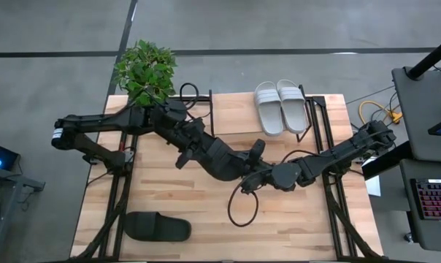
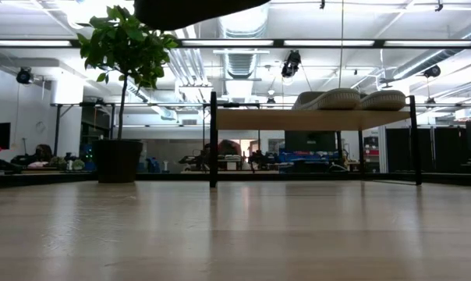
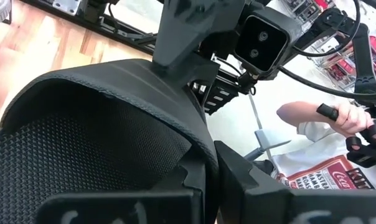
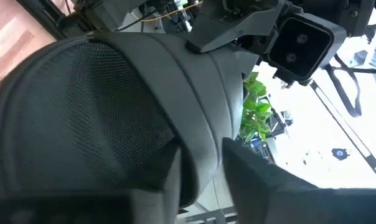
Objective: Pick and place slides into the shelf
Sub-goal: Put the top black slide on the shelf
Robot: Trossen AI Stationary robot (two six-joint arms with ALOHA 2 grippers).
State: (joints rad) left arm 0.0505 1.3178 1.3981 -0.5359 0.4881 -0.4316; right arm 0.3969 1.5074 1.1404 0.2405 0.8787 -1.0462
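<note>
Black slide point(image 3: 94, 149), bumpy mesh inside w/ smooth curved strap, pinched mid-air over table point(image 1: 169, 197) centre by left hand point(image 3: 210, 186) & right hand point(image 4: 200, 180). Long axis unclear.

We see two arms, the left arm point(image 1: 133, 128) and the right arm point(image 1: 337, 153), both built of dark, matte black, blocky segments joined at rounded housings. A white band rings the left arm's outer end. Loose black cables loop off the links near the middle. In the wrist views, each opposite arm carries a dark box camera point(image 3: 263, 40) with twin round lenses, and our near fingers point(image 3: 250, 180) are flat, black, hard-edged slabs.
</note>
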